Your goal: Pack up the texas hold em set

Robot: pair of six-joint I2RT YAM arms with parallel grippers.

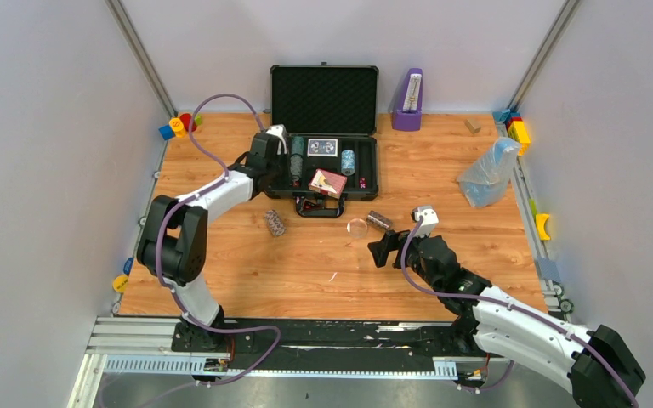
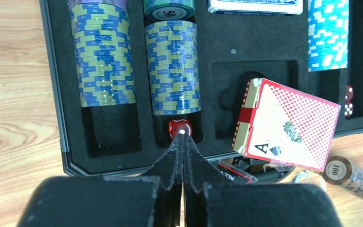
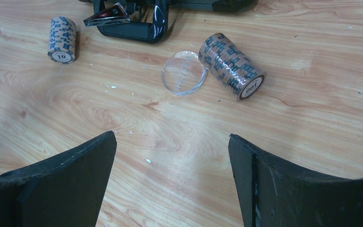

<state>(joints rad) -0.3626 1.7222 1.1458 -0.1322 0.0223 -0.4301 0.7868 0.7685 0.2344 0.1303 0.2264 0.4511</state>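
At the left wrist, I see the left gripper (image 2: pixel 182 134) with its fingers pressed flat together and nothing between them. Its tip sits right at a red die (image 2: pixel 180 126); I cannot tell whether it touches. The die lies at the near end of a chip slot in the open case (image 2: pixel 56 94), just below a blue-and-green chip stack (image 2: pixel 172 68). A second stack of the same colours (image 2: pixel 103 56) lies in the slot to its left. To the right, the red deck (image 2: pixel 288 125) leans tilted, half out of its recess and overhanging the case's near rim. Beyond it lies the blue deck (image 2: pixel 255 5), with a pale blue stack (image 2: pixel 328 35) further right and two more dice (image 2: pixel 349 100) by the right wall.

On the other side, the right gripper (image 3: pixel 170 137) hangs over the bare table (image 3: pixel 312 104) with its fingers spread wide and holding nothing. Ahead of it a chip roll marked 100 (image 3: pixel 231 66) lies on its side, touching or nearly touching a clear disc (image 3: pixel 184 73). A chip roll marked 10 (image 3: pixel 62 39) lies well off to the left. Both rolls are outside the case, near its handle (image 3: pixel 137 26).

From overhead, the lid (image 1: pixel 323 98) stands upright at the back. A purple metronome (image 1: pixel 407 100) stands beside it, and a plastic bag (image 1: pixel 489 170) lies further right.
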